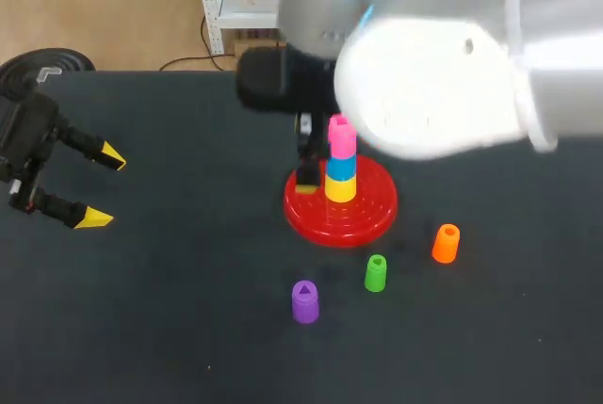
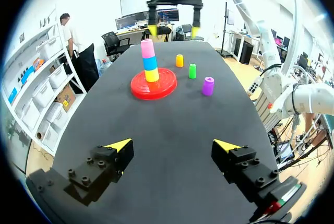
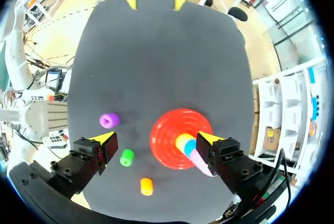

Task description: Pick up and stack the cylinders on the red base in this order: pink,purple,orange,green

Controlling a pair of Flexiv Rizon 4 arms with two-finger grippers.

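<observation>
1. Red ridged round plastic base (image 1: 374,217): sits mid-tabletop and carries a column of yellow plastic cylinder (image 1: 340,188), blue plastic cylinder (image 1: 340,168) and pink plastic cylinder (image 1: 341,137) on top.
2. Purple plastic cylinder (image 1: 304,300): upright on the dark tabletop (image 1: 170,329), near the base on the robot's side, apart from everything else. Judged next in order.
3. Green plastic cylinder (image 1: 375,272) and orange plastic cylinder (image 1: 446,243): upright, loose, just beside the base.
4. Right jaws: spread wide above the base and holding nothing. The pink cylinder lies next to one finger, not between both.
5. Left jaws: wide open and empty, well apart from the pieces.
6. Handling, purple cylinder: likely light, rigid, hollow and smooth-walled, so it tips easily. Best taken across its round sides about mid-height, jaws square to it, with moderate squeeze.
</observation>
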